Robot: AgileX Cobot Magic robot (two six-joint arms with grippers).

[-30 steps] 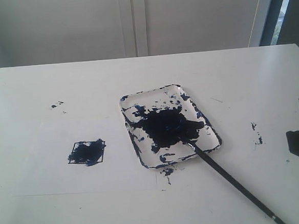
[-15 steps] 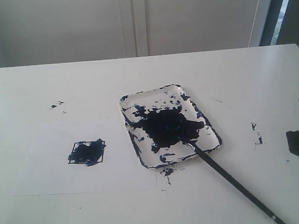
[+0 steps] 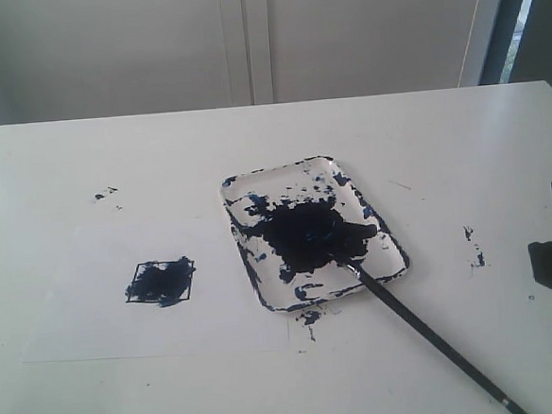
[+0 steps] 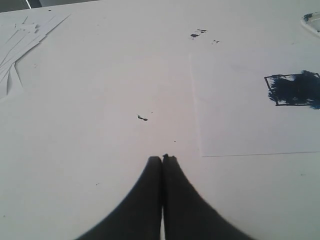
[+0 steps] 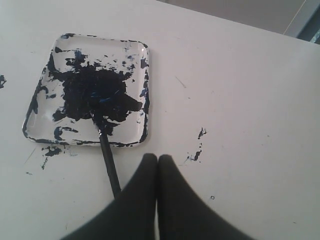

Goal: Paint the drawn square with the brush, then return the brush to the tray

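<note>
Brush (image 3: 432, 337) tip in tray (image 3: 389, 248), handle out front-R; drawn square (image 3: 160, 282) on paper (image 3: 85, 320) L of tray.

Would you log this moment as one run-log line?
drawn square: mostly painted | brush: tip in tray | left end effector: shut, empty | right end effector: shut, empty

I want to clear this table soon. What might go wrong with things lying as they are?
1. Only the tip of the brush rests in the tray. Its long handle lies out on the table, so a nudge might roll it and drag paint out.
2. The shut right gripper is well above that handle but may knock it if it comes down.
3. The drawn square is filled in; if it is wet, a touch would smear it.
</note>
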